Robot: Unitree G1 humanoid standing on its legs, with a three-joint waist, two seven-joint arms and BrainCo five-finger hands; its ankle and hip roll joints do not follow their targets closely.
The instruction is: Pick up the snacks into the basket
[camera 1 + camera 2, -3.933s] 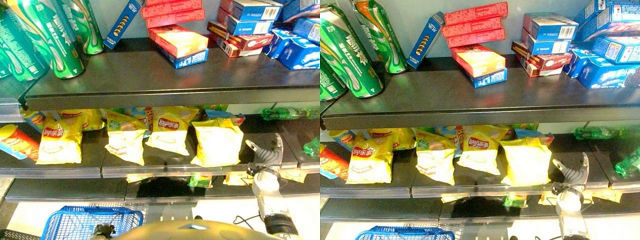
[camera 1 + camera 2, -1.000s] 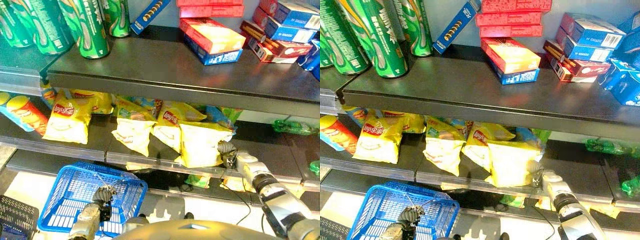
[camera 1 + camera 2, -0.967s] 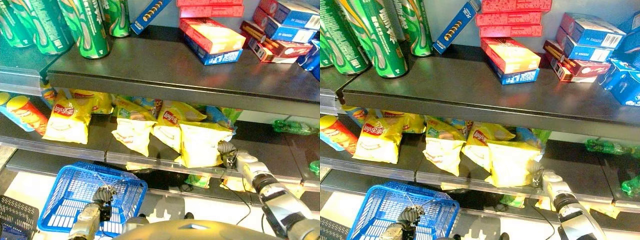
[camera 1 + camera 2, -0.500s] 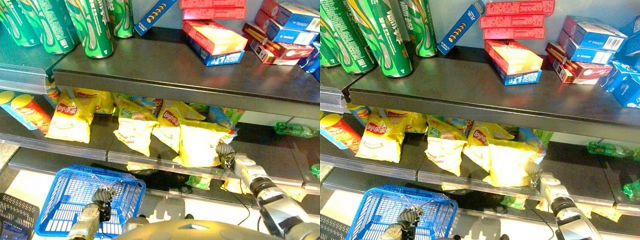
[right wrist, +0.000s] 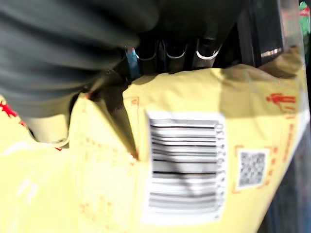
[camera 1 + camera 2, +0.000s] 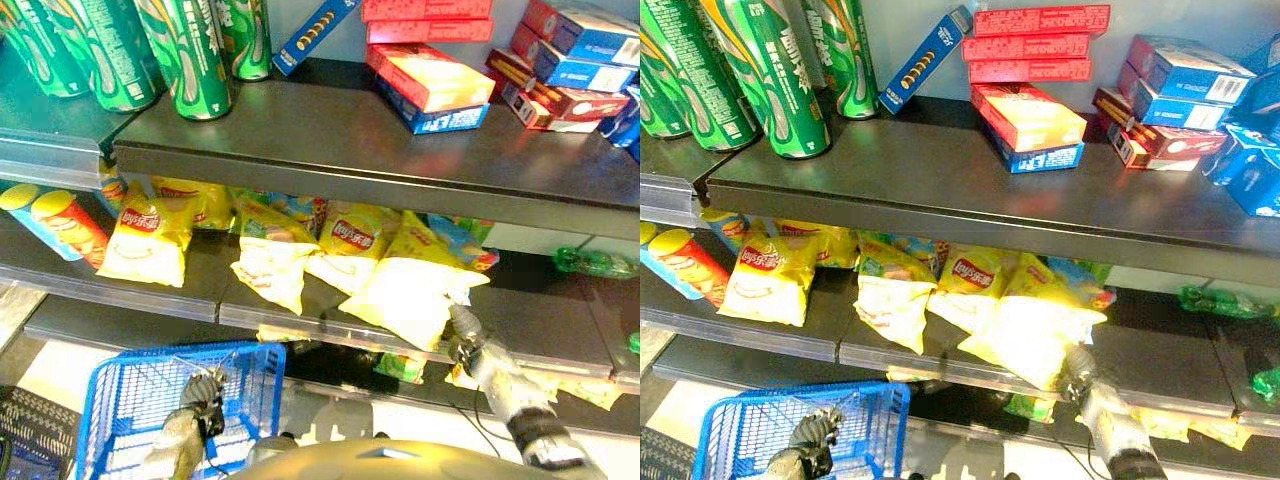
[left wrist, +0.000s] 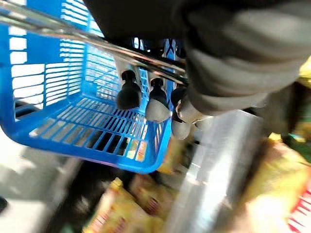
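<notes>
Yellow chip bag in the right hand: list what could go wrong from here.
1. The right hand pinches the yellow chip bag by one edge only, so it may slip free during the carry.
2. The bag overlaps the neighbouring chip bag and hangs over the shelf lip; pulling it out may drag that neighbour off.
3. The blue basket, held by the left hand, sits low and well to the left, so a drop may miss it.

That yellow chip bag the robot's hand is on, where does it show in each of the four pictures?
Left eye view: yellow chip bag tilted over the middle shelf's front edge.
Right eye view: lower middle, right hand at its corner.
Left wrist view: several blurred yellow bags; cannot tell.
Right wrist view: barcode side up close.
Shared landmark: blue basket.
</notes>
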